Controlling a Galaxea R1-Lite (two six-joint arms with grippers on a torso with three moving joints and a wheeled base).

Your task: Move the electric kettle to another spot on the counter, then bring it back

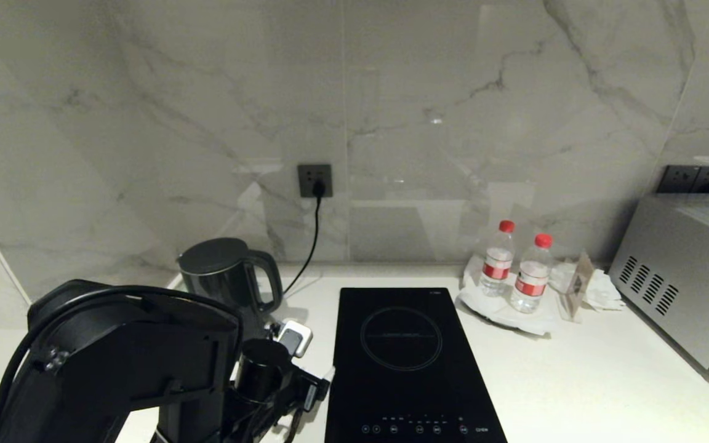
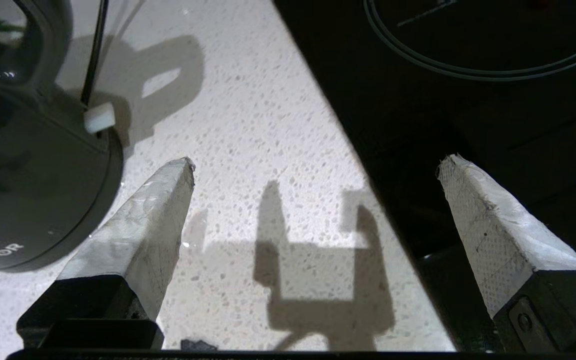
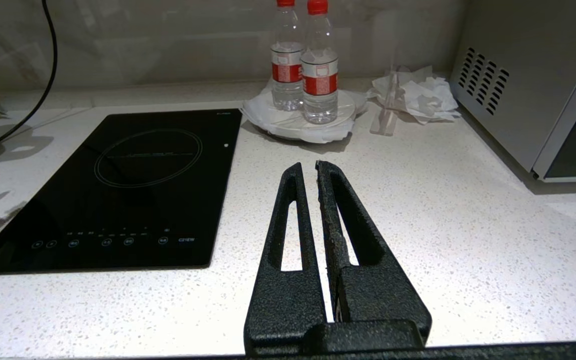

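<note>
Left gripper point(image 2: 315, 165) hangs low over the counter point(image 2: 248, 150) with its two pale padded fingers point(image 2: 143, 220) spread as wide as they go, nothing between them but speckled stone and their own shadow. The electric kettle point(image 1: 222, 274) stands just beside one finger, at the back-left of the counter near the marble wall, left of the induction hob point(image 1: 407, 357), apparently on its base with the cord point(image 1: 311, 237) running up to the wall socket point(image 1: 315, 180). That glossy black body looks slick and too broad for a sure pinch, so the big loop handle point(image 1: 268, 280) on the hob side reads as the place to grab: rigid, narrow, easy to close on. It could be heavy and top-swinging if there's water inside, which can't be told with the flat lid down. Tall dark cylinder, small white lettering low on the wall. Right gripper point(image 3: 313, 172) sits parked over bare counter, fingers pressed together, holding nothing
</note>
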